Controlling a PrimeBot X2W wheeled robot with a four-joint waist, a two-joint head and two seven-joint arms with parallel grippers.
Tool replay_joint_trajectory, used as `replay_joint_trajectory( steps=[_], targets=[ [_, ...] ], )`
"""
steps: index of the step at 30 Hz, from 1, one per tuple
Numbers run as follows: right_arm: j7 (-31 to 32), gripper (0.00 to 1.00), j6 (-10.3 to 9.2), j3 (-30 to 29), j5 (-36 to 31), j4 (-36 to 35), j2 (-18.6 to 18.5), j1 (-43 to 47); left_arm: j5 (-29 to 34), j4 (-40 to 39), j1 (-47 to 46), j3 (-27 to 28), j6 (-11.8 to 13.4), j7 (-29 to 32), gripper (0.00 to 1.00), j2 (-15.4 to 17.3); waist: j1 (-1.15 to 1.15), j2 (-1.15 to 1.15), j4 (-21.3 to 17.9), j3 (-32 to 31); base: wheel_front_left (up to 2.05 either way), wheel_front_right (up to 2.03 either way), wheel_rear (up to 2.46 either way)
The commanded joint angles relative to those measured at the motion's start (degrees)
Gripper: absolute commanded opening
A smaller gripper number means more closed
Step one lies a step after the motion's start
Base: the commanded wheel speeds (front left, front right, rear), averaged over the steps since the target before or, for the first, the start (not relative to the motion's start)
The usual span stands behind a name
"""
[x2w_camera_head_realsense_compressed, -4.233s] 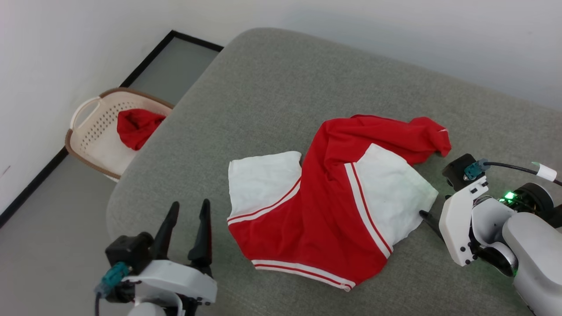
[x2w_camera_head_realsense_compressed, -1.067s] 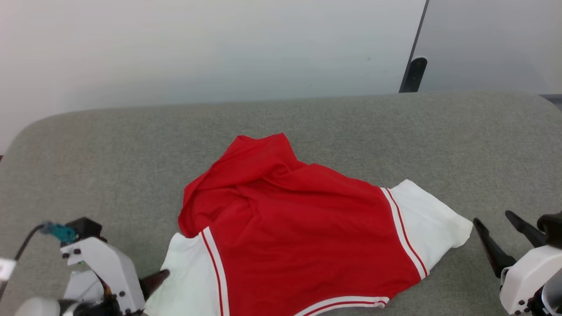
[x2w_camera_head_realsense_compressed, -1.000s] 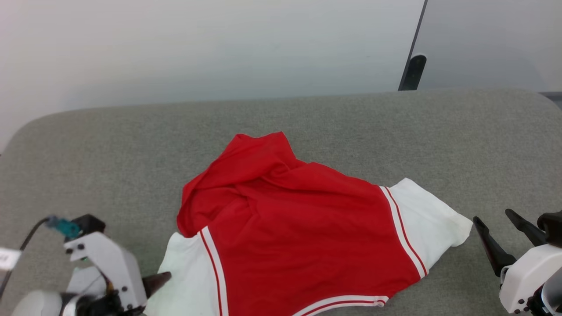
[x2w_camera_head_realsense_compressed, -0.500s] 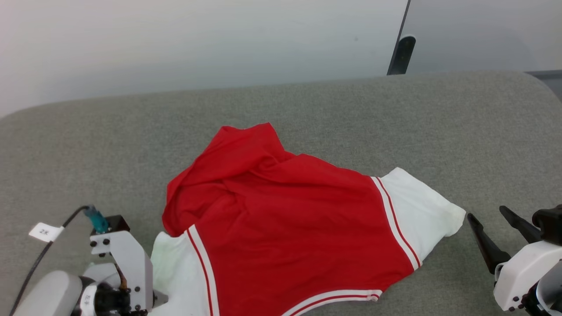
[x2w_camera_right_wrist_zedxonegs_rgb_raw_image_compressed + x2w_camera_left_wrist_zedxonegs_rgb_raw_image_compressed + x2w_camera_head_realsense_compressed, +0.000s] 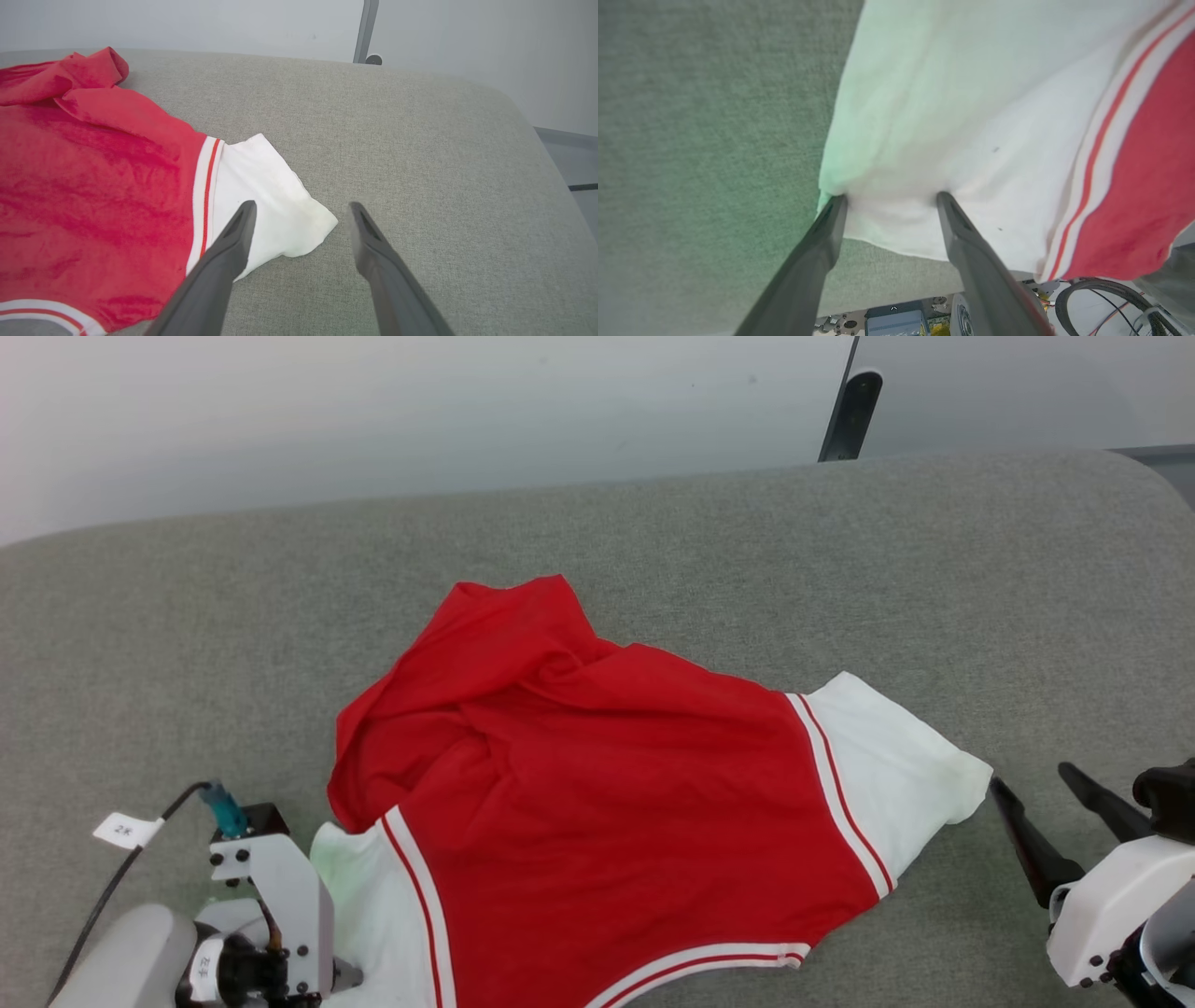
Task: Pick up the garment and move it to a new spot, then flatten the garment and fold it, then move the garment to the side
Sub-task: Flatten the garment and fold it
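The garment (image 5: 597,803) lies rumpled mid-bench (image 5: 934,569) with its red body bunched, so flattening, folding and the move aside all look undone. The left pincer (image 5: 891,198) stands wide, its tips at one white sleeve's hem. The right pincer (image 5: 302,205), also wide, holds nothing beside the other sleeve.

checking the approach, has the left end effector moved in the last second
Yes: the left end effector has moved toward the garment and now touches its white sleeve.
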Motion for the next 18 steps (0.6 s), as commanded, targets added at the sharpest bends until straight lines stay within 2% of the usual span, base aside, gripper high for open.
replay_joint_trajectory(
  steps=[1, 3, 4, 6, 18],
  targets=[
    [0.44, 1.00, -0.08, 0.17, 0.61, -0.19, 0.23, -0.90, 0.00, 2.14, 0.75, -0.79, -0.15, -1.45, 1.00, -1.34, 0.00, 0.00, -0.06, 0.36, 0.00, 0.00, 0.00],
    [1.43, 1.00, -0.08, 0.43, 1.34, -0.53, 0.06, -1.00, -0.49, 3.51, 0.48, -0.82, -0.76, -1.89, 1.00, -2.17, 0.00, 0.00, 0.03, 0.63, 0.00, 0.00, 0.00],
    [2.06, 1.00, -0.08, 0.54, 1.72, -0.59, -0.09, -1.00, -0.66, 3.90, 0.33, -1.20, -1.47, -1.75, 0.60, -2.41, 0.00, 0.00, 0.06, 0.76, 0.00, 0.00, 0.00],
    [3.53, 1.00, -0.08, 1.05, 2.60, -0.91, -0.47, -1.41, -1.15, 4.83, 0.09, -1.43, -2.02, -1.37, 0.00, -3.02, 0.00, 0.00, 0.15, 1.01, 0.00, 0.00, 0.00],
    [18.29, 1.00, -0.08, 2.16, 6.24, 3.28, -3.89, -7.67, -0.87, 5.26, -3.22, -2.40, -3.15, -3.49, 0.00, -5.83, 0.00, 0.00, 2.22, 4.08, 0.00, 0.00, 0.00]
  ],
)
